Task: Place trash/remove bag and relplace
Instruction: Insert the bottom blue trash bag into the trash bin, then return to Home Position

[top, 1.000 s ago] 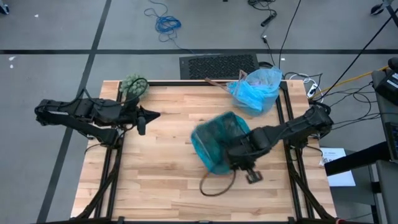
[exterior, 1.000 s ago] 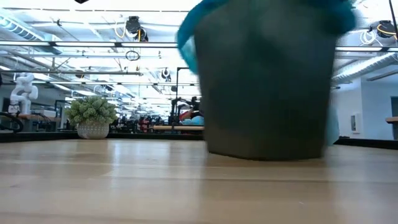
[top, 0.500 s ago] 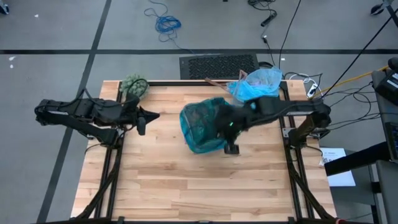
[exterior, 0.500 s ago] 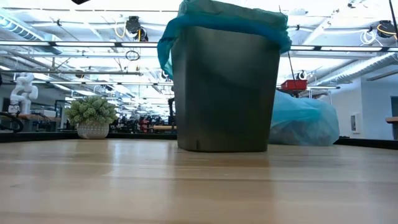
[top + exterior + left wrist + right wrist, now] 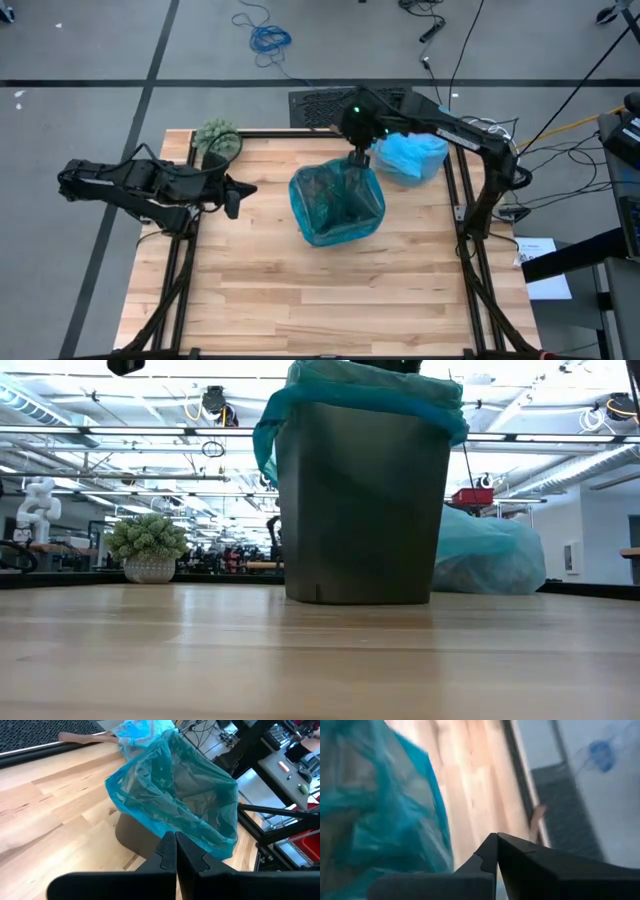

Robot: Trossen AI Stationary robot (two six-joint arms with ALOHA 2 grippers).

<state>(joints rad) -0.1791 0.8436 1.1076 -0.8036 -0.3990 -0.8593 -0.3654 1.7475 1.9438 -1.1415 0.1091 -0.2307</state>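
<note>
Looking straight down, I see my right jaws [image 5: 358,158] closed and empty at the bin [image 5: 337,204] rim, the filled light-blue bag [image 5: 412,156] just beyond them. Low view: bin upright, teal liner [image 5: 360,390] fitted. Left wrist: left jaws [image 5: 175,851] shut, empty, bin ahead. Replacement looks done; next I'd retract.

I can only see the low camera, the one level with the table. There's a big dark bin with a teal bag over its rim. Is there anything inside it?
Observer: From above, the teal liner looks empty; no scraps show inside the bin.
Operator: Where are the robot's hands?
Observer: The right gripper hangs shut at the bin's far rim, holding nothing.
Operator: And the other?
Observer: The left gripper waits shut at the table's left side, pointing toward the bin.
</note>
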